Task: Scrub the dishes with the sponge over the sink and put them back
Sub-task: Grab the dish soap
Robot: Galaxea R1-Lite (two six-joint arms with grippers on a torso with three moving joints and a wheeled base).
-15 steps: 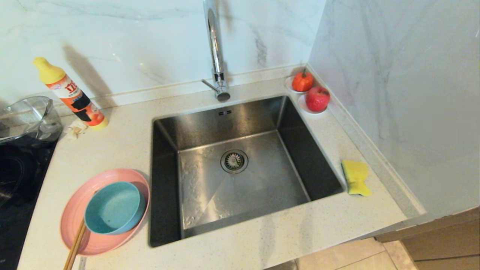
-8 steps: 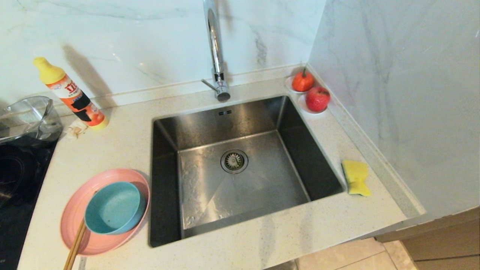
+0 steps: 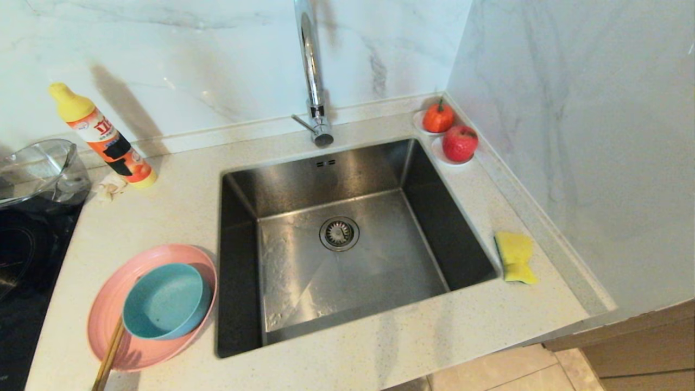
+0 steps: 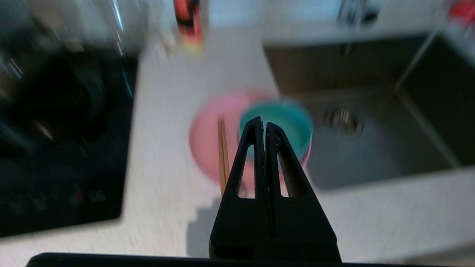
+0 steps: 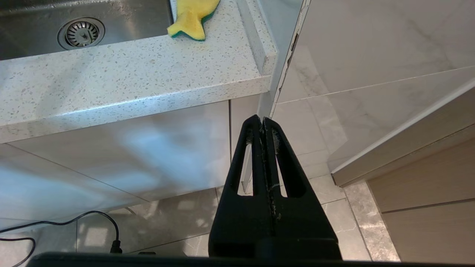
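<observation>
At eight o'clock of the sink point(image 3: 336, 239), the bowl point(image 3: 163, 301) sits in the plate point(image 3: 108, 304) beside chopsticks point(image 3: 111, 353), which may scatter. The left gripper point(image 4: 263, 124), closed, seemingly hovers above. Sponge point(image 3: 515, 257) at three o'clock; right gripper point(image 5: 261, 124) closed, below the counter.

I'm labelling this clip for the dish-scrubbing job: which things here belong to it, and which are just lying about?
Belongs to the job:
- pink plate
- teal bowl, sitting in the plate
- yellow sponge
- sink with tap

Just lying about:
- chopsticks resting on the plate
- detergent bottle
- glass bowl
- two red fruits
- cooktop
</observation>
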